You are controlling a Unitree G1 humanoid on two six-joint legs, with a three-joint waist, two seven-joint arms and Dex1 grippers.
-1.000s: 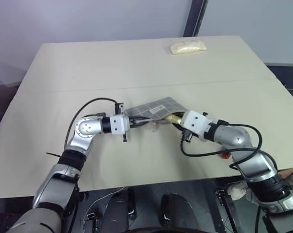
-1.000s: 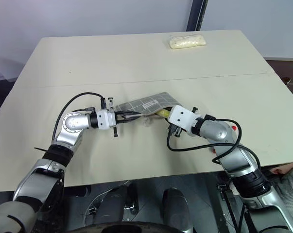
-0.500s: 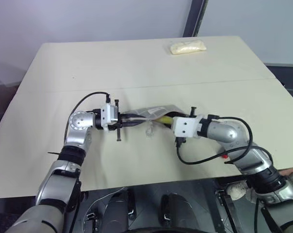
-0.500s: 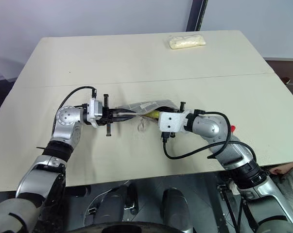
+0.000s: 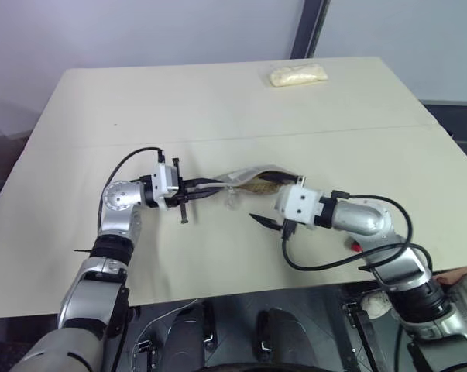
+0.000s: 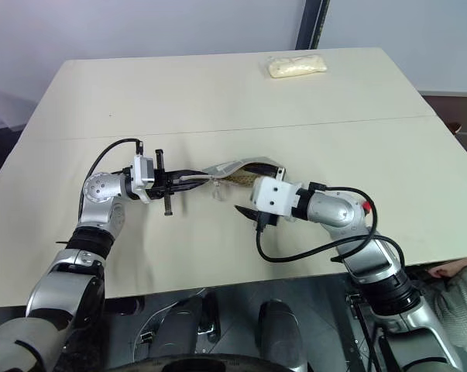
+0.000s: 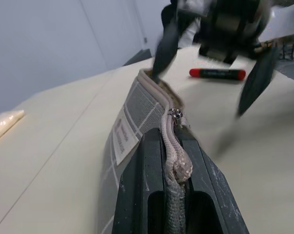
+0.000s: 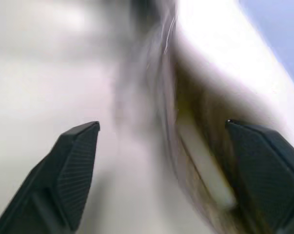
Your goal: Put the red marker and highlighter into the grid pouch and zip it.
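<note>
The counter [image 5: 218, 101] is pale cream, with a seam running across its middle. A cream lumpy bag [image 5: 299, 75] lies near its far edge, well apart from the rest. The red marker [image 7: 216, 73] lies flat on the counter's right part, beside the right arm. The grid pouch [image 6: 237, 169] sits mid-counter, one end lifted.

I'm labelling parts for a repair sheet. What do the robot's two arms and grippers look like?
Both arms are built of silver-grey metallic segments with rounded joints, with black bands at some joints. Each wrist carries a white boxy block, and a black cable loops outside each forearm. The left gripper and right gripper each have two black, tapered fingers with a finely textured surface.
</note>
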